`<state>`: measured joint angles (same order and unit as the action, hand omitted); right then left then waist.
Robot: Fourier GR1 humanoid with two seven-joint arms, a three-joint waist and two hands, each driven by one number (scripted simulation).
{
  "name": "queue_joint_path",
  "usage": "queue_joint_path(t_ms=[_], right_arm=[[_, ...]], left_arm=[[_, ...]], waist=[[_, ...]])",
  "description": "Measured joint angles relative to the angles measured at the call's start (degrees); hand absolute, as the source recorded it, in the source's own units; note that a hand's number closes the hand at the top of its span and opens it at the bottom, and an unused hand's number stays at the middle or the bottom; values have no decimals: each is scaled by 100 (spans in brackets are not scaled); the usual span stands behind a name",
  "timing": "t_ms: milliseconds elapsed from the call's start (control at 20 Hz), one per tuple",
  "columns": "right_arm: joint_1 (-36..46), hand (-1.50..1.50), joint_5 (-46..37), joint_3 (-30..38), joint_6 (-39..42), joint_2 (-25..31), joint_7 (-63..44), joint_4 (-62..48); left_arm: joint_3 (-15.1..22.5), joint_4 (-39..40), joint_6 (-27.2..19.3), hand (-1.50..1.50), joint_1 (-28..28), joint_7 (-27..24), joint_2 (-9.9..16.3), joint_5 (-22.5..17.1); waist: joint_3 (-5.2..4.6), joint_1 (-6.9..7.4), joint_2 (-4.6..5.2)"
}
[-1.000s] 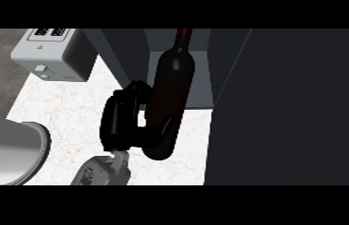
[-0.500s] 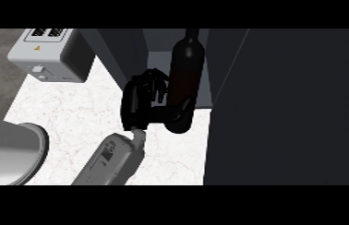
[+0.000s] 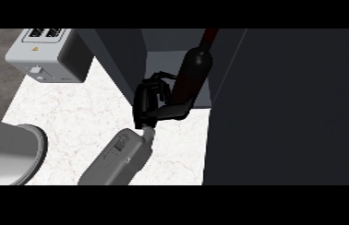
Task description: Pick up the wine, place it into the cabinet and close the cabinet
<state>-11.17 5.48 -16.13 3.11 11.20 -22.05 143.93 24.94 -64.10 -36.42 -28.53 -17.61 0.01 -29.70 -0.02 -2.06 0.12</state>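
Right hand (image 3: pixel 155 104) curls round the wine bottle (image 3: pixel 191 76), tilted at the cabinet (image 3: pixel 123 58) opening

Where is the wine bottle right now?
In the head view, the wine bottle stands centre, at the cabinet opening, held by a robot hand.

One wine bottle (image 3: pixel 191 76), dark with a reddish neck, standing in the mouth of the cabinet. One cabinet (image 3: pixel 286 104), dark grey, with one open compartment. One robot hand (image 3: pixel 151 104), black, on one grey forearm (image 3: pixel 119 159), just left of the bottle. One toaster (image 3: pixel 41 53), light grey, well left of the cabinet. One round grey vessel (image 3: pixel 17 150), partly cut off, far left of the cabinet. One white marbled bench (image 3: pixel 75 109) beneath them.
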Motion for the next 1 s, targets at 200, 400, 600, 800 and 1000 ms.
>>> queue_joint_path(t_ms=[200,400,600,800,1000], right_arm=[[-12,-150,11,-41,19,-59,-40,-5],[-140,-150,32,-31,135,-30,37,12],[-165,-150,48,8,151,-61,21,13],[-176,-150,64,89,183,-93,36,6],[-56,-150,84,167,162,-118,-100,10]], left_arm=[[64,472,146,150,3,-549,-1,-416],[-49,897,299,150,-250,-808,0,-832],[-214,1428,538,150,-532,-1010,0,-1177],[-90,1737,526,150,-748,-1191,-1,-1551],[-266,2145,611,150,-1153,-1123,-1,-1666]], waist=[[-2,12,2],[-2,-5,2],[-2,-14,7],[-2,-16,6],[-1,5,6]])
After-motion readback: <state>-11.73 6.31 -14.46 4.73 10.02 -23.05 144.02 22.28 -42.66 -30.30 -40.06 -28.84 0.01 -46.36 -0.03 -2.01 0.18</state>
